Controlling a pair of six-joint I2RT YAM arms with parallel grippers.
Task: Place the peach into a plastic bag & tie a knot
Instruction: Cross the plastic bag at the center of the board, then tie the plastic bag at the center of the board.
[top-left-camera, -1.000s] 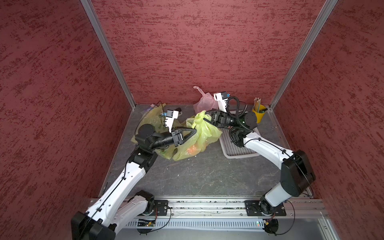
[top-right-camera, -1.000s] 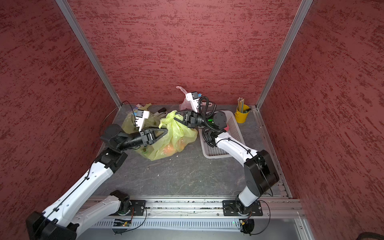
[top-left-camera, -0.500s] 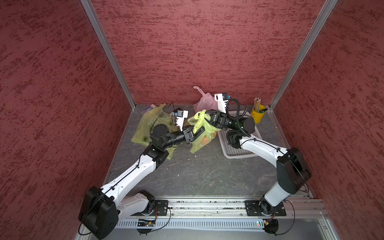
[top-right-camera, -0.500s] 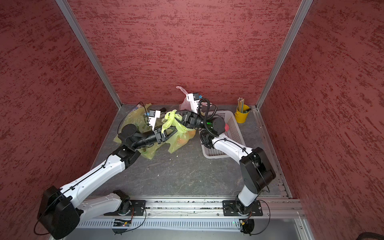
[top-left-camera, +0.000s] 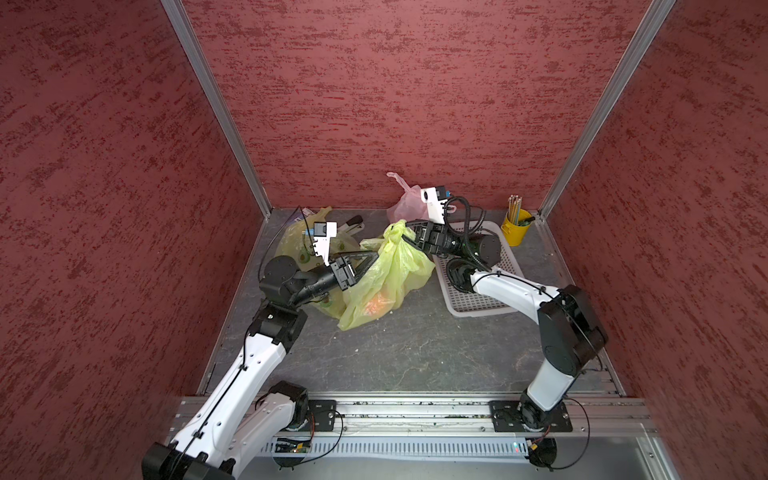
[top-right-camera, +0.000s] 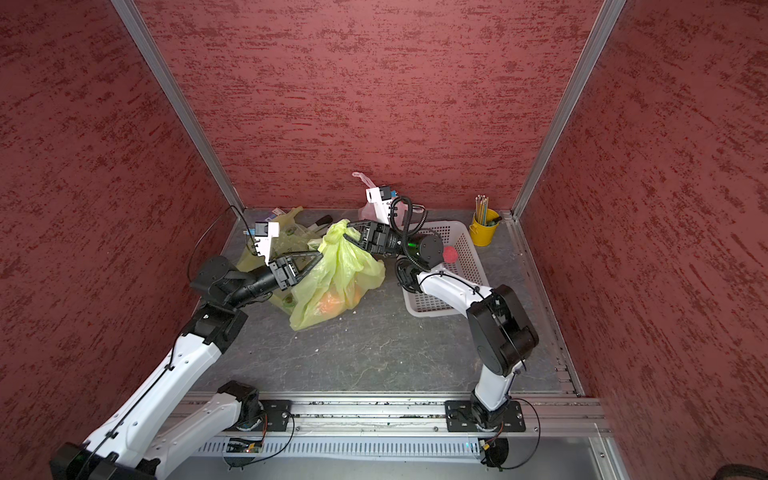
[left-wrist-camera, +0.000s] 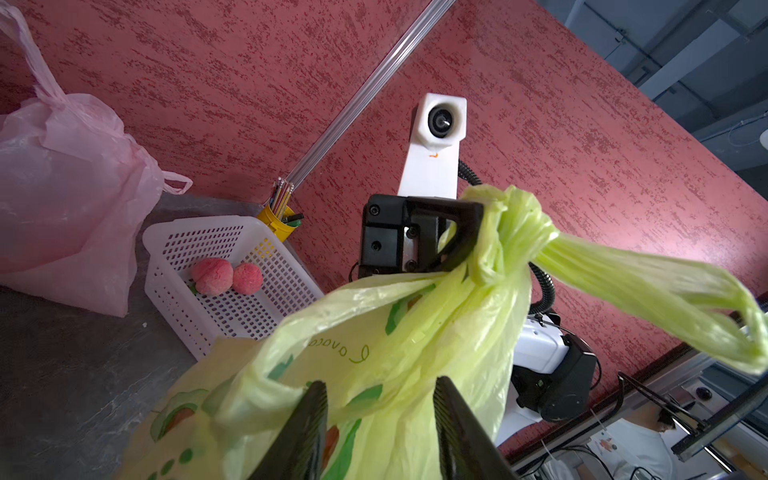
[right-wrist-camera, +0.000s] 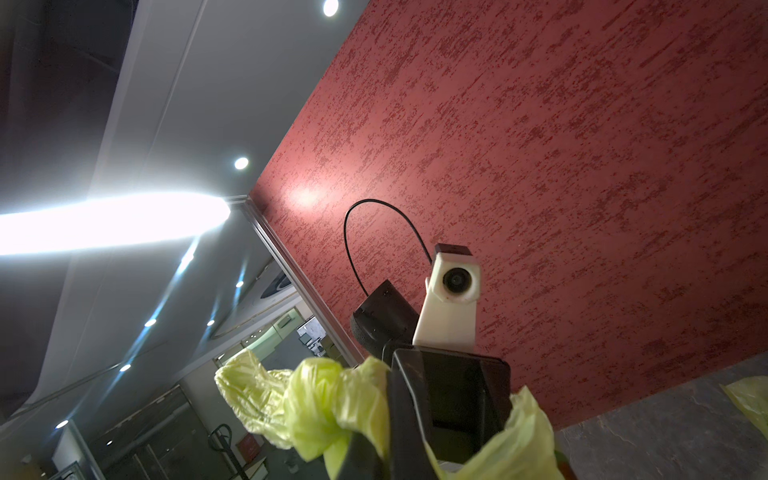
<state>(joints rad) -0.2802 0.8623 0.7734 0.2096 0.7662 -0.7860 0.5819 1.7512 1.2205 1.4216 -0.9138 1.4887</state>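
The plastic bag (top-left-camera: 386, 278), yellow-green with an avocado print, sits on the bench (top-left-camera: 415, 353) near the middle of its back half. Its body sags onto the surface and its neck is pulled up. The peach (top-left-camera: 376, 303) shows through the film as an orange shape low in the bag, in both top views (top-right-camera: 332, 305).

The right hand (top-left-camera: 409, 239) reaches in from the basket side and is pressed together on the gathered neck, pinching it right beside a knot (left-wrist-camera: 511, 232). One handle loop (left-wrist-camera: 665, 299) trails free from that knot. In the right wrist view the bunched film (right-wrist-camera: 316, 403) bulges out beside the closed fingers (right-wrist-camera: 411, 415).

The left hand (top-left-camera: 374, 255) lies against the bag's upper side, opposite the right hand. In the left wrist view its fingers (left-wrist-camera: 307, 428) stand spread, with loose film lying between them. Whether they touch that film I cannot tell.

A white basket (top-left-camera: 498, 299) stands just beside the bag, toward the bench's right edge, and holds two other peaches (left-wrist-camera: 212, 276). A yellow cup (top-left-camera: 516, 230) of pencils stands in the back right corner. A pink bag (top-left-camera: 405, 203) rests against the back edge, and a second green bag (top-left-camera: 299, 245) lies near the back left corner, partly behind the left arm.
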